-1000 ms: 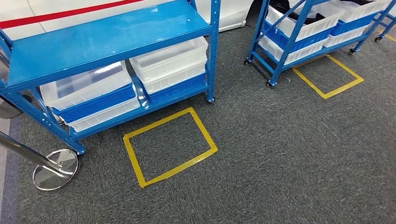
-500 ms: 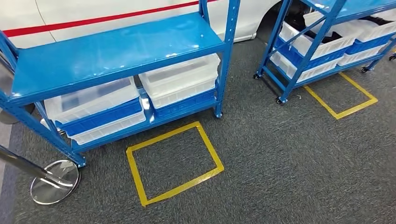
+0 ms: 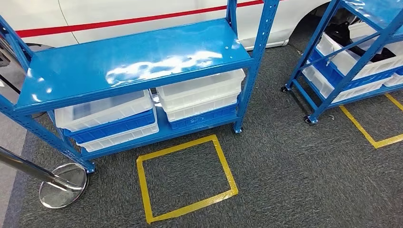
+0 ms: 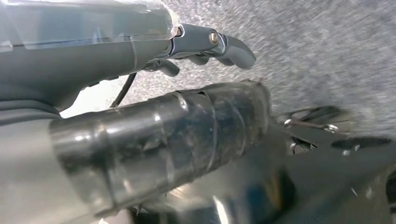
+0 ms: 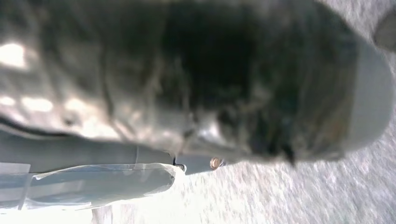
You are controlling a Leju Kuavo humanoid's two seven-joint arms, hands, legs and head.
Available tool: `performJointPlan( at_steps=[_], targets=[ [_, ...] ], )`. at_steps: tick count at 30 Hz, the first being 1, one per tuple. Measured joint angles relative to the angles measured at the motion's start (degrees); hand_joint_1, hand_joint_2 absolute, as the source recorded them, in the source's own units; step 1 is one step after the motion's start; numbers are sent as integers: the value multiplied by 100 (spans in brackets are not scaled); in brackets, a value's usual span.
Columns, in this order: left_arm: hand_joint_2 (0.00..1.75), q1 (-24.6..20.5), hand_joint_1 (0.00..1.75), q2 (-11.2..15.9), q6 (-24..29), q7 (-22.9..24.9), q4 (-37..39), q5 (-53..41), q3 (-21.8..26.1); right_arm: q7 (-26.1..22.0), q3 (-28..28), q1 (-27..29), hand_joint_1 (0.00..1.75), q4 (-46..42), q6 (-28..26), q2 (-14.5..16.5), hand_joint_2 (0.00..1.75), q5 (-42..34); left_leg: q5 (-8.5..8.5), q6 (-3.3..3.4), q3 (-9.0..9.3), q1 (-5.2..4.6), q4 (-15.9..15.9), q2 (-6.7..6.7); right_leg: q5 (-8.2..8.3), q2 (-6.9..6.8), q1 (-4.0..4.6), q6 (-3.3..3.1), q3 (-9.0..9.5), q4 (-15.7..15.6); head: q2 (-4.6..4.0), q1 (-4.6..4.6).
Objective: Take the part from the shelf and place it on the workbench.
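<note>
Blue shelf ahead, white bins on its lower level. Left hand hangs empty, fingers loosely apart. Right hand mostly hidden, state unclear.

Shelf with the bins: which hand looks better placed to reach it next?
Probably left: the shelf sits left of centre in the head view, and the left hand is empty, fingers apart.

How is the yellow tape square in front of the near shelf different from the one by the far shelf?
The near tape square shows whole, all sides closed; the far tape square is cut by the picture's edge. The near one lies before the near shelf, whose top is bare; the far one before the far shelf. Both are yellow tape on grey carpet.
</note>
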Motion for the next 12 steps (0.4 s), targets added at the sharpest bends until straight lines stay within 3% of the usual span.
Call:
performJointPlan(
  at_steps=[1, 2, 4, 5, 6, 7, 9, 10, 12],
  targets=[
    [0, -3, 0, 0, 0, -1, 0, 0, -1, 0, -2, 3, 0, 0, 2, -1, 0, 5, -71, -21, -266, 1, 312, 95, -61, -45, 5, -18, 135, -74, 0, -1],
    [0, -3, 0, 1, 0, -1, 0, 0, -1, 0, -4, 3, 0, 0, 7, -2, 0, 9, -313, -34, -500, 4, 487, 133, -133, -79, 9, -24, 297, -147, 0, 0],
    [0, 15, 0, 1, -2, 2, 0, 3, 0, 1, -6, -2, 0, 0, 14, -1, 0, 3, -887, -36, -797, 3, 450, 149, -286, -110, 10, -19, 643, -257, -1, -1],
    [0, 28, 0, 3, -5, 8, 0, 7, 1, 2, -8, -10, 0, 0, 16, 0, 0, -12, -1034, -17, -890, -2, 274, 151, -382, -115, 12, -12, 828, -296, -1, -1],
    [0, 43, 0, 6, -11, 15, 0, 13, 1, 4, -10, -18, 0, 0, 14, 2, 0, -31, -907, 19, -942, -13, 13, 153, -480, -124, 17, -7, 978, -315, -1, -1],
    [0, 68, 0, 14, -21, 24, 1, 19, 3, 8, -15, -13, 0, 5, 11, 10, 0, -51, -449, 76, -980, -32, -315, 162, -588, -130, 23, -1, 1100, -318, -1, 2],
    [0, 95, 0, 28, -49, 31, 1, 24, 5, 14, -26, -18, 0, 13, 8, 29, 0, -71, 637, 162, -1044, -83, -819, 156, -811, -114, 50, 43, 1264, -284, 0, 6],
    [0, 92, 0, 33, -63, 36, 2, 23, 6, 16, -31, -25, 0, 16, 8, 38, 0, -72, 970, 186, -1059, -107, -913, 149, -903, -101, 56, 77, 1316, -271, 0, 8],
    [0, 55, 0, 33, -82, 41, 2, 18, 6, 17, -35, -62, 0, 9, 8, 40, 0, -72, 1010, 202, -1048, -131, -873, 130, -1011, -91, 58, 137, 1379, -287, -1, 11]
  ],
)
